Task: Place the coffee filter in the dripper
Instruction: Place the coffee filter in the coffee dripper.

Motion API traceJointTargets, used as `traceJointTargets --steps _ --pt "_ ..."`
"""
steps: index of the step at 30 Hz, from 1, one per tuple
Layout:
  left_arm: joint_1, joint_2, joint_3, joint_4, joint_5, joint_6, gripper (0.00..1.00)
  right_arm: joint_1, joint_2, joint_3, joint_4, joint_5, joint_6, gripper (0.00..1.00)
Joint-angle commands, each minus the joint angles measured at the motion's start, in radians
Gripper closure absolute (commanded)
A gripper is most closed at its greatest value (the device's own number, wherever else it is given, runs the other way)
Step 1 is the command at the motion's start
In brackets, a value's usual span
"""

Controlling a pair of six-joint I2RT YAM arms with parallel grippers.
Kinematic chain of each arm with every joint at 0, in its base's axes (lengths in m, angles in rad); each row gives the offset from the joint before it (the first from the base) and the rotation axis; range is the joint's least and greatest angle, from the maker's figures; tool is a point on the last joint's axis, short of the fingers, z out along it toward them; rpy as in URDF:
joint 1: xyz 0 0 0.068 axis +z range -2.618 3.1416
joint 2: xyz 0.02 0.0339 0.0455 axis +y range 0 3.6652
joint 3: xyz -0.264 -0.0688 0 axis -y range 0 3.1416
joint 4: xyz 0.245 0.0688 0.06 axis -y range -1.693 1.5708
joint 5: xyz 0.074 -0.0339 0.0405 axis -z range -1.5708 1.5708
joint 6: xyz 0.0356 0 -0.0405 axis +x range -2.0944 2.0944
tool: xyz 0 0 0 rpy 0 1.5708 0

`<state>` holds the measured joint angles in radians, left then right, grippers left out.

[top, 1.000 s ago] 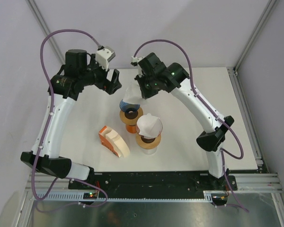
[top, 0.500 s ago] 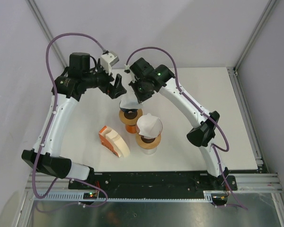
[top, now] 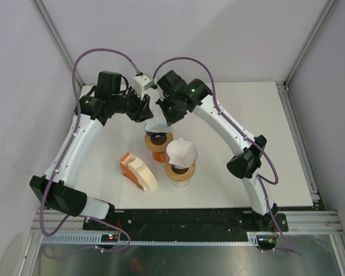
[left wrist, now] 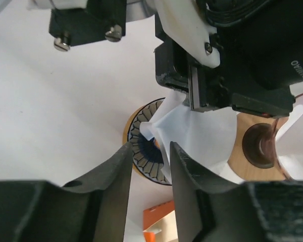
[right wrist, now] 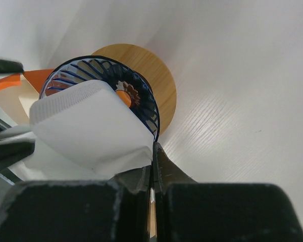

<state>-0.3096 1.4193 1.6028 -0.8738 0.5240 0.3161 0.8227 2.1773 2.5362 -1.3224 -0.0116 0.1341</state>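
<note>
Counter (top: 236, 167) holds two drippers, mid-frame. The filled dripper (top: 181, 152), lower right, already carries paper. Yours is the blue-ribbed dripper (right wrist: 70, 75) on its wooden stand (right wrist: 151, 65), upper left of that one.

The coffee filter (right wrist: 86, 131) sits over the ribbed cone, partly above the rim and looking unseated. Right hand (right wrist: 152, 160) is clamped on the filter's edge, fingers together. Left hand (left wrist: 149, 151) has fingers apart, aimed at the filter's near corner, no contact visible.

Centre the paper over the cone and lower straight. No sideways drag, the stand looks tippy. Press the fold onto the ribs with the left, then release the right. Paper crumples, so go slow.
</note>
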Motion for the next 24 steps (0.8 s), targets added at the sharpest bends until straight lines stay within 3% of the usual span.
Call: traceJointTargets --steps 1,7,10,15,24 --pt "-0.010 -0.007 -0.022 0.030 0.000 0.011 0.67 0.007 -0.037 0.023 0.017 0.004 -0.014 1.00" --pt "-0.009 -0.018 -0.045 0.025 0.007 0.010 0.84 0.006 -0.045 0.022 0.026 0.002 -0.017 0.97" --pt "-0.008 -0.017 -0.055 0.023 -0.028 0.011 0.97 0.004 -0.061 0.014 0.044 0.003 -0.017 0.83" --pt "-0.006 -0.018 -0.054 0.023 -0.065 0.006 1.00 0.003 -0.125 -0.040 0.110 0.011 -0.010 0.63" --pt "-0.004 -0.003 -0.093 0.024 -0.043 0.006 1.00 0.013 -0.257 -0.203 0.265 0.058 -0.008 0.59"
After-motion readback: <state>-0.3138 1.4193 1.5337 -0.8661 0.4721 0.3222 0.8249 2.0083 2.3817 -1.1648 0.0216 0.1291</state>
